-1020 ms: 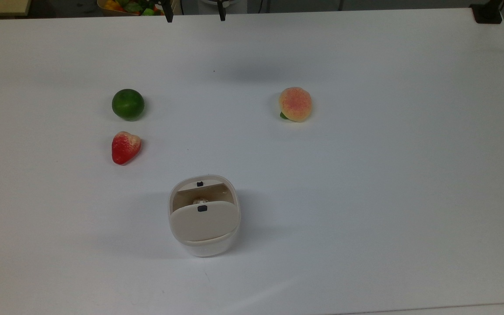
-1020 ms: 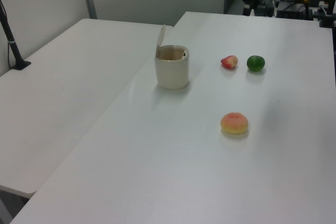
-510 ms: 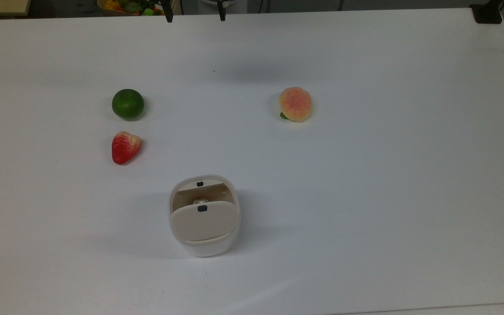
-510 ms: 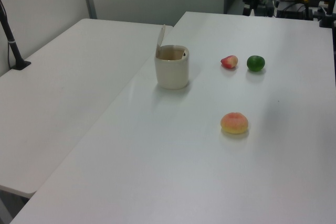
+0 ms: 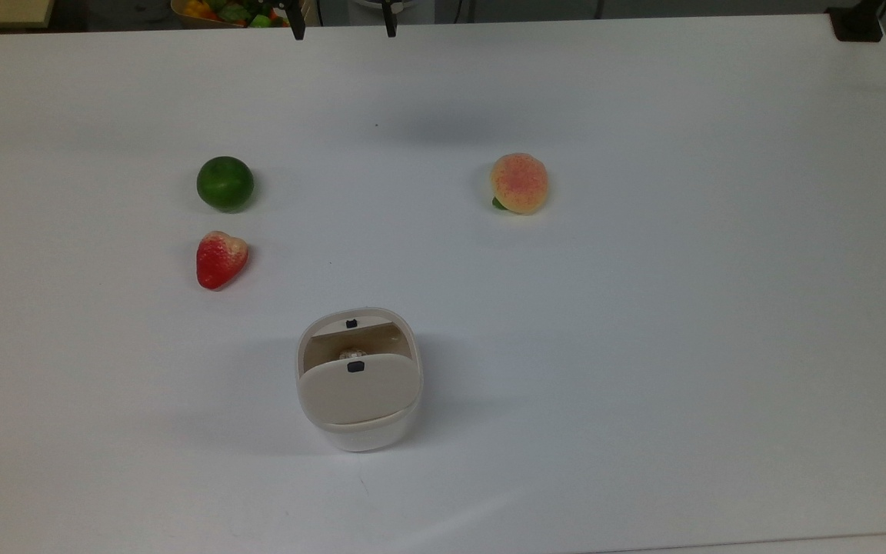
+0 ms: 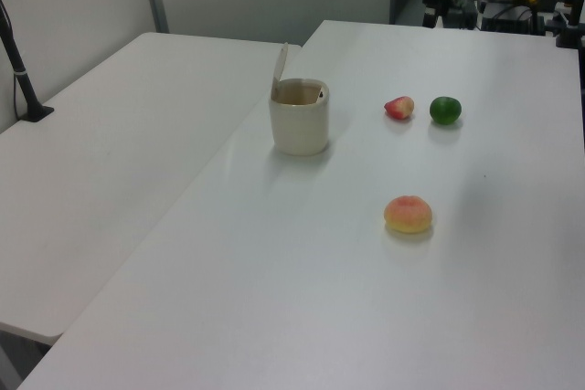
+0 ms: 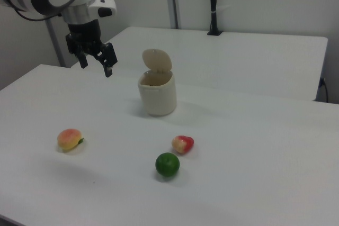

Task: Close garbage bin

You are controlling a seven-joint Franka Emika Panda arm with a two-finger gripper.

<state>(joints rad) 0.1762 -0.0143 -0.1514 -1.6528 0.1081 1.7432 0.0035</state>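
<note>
Cream garbage bin, green lime, red strawberry, orange-pink peach.

Garbage bin upright on white desk, lid raised. End effector in air toward right view's left of bin, fingers apart, empty. Peach, strawberry, lime on desk nearer camera.

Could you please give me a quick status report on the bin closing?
Gripper open, empty, high above the table. Garbage bin lid up, not closed. Peach, strawberry, lime all clear of the bin.
</note>
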